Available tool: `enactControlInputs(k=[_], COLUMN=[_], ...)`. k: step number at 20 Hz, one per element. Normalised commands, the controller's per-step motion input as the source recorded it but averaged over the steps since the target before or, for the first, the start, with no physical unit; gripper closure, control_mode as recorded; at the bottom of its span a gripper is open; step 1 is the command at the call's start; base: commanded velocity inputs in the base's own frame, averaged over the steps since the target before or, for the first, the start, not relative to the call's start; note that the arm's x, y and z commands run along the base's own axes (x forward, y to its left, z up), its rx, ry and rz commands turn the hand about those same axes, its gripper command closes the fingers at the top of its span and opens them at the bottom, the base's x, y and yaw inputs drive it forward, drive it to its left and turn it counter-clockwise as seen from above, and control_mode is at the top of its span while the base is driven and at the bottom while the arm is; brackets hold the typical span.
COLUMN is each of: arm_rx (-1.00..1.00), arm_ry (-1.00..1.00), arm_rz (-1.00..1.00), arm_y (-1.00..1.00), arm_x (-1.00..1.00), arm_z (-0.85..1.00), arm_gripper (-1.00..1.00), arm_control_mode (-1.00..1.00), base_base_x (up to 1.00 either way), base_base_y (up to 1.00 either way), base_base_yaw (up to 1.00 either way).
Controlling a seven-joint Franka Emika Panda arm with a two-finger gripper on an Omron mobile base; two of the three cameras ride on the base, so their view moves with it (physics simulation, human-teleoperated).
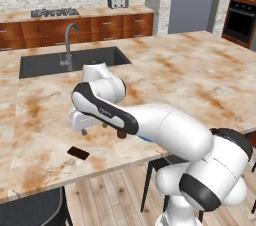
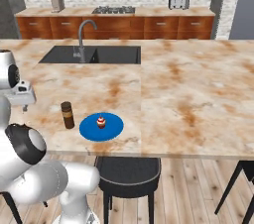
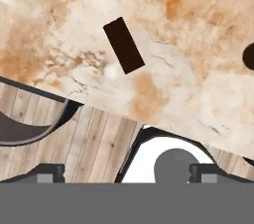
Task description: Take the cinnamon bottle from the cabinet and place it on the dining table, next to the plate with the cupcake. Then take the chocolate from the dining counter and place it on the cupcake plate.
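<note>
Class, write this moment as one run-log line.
gripper: open, above counter | chocolate: flat on counter, untouched | bottle: upright beside plate | cupcake: on plate

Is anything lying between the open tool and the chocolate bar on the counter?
Nothing visible. In the hand view the chocolate lies flat on bare marble counter ahead of the open tool, with only counter surface between them. The cinnamon bottle and blue plate with the cupcake sit apart to the side.

Counter (image 1: 200, 85) around the chocolate (image 1: 78, 153) lies bare on all sides. Cinnamon bottle (image 2: 67, 115) stands just beside the plate (image 2: 101, 127), apparently apart.
</note>
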Motion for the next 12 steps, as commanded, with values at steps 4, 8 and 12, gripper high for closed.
enactControlInputs(k=[4, 8, 12], arm_rx=[0.00, 0.00, 0.00], arm_ry=[0.00, 0.00, -0.01], arm_rz=[0.03, 0.00, 0.00], arm_y=[0.25, 0.06, 0.24], arm_x=[0.10, 0.22, 0.24], arm_z=[-1.00, -1.00, -0.63], arm_gripper=[-1.00, -1.00, -1.00], arm_control_mode=[-1.00, -1.00, -1.00], base_base_x=[0.00, 0.00, 0.00], base_base_y=[0.00, 0.00, 0.00], base_base_yaw=[0.00, 0.00, 0.00])
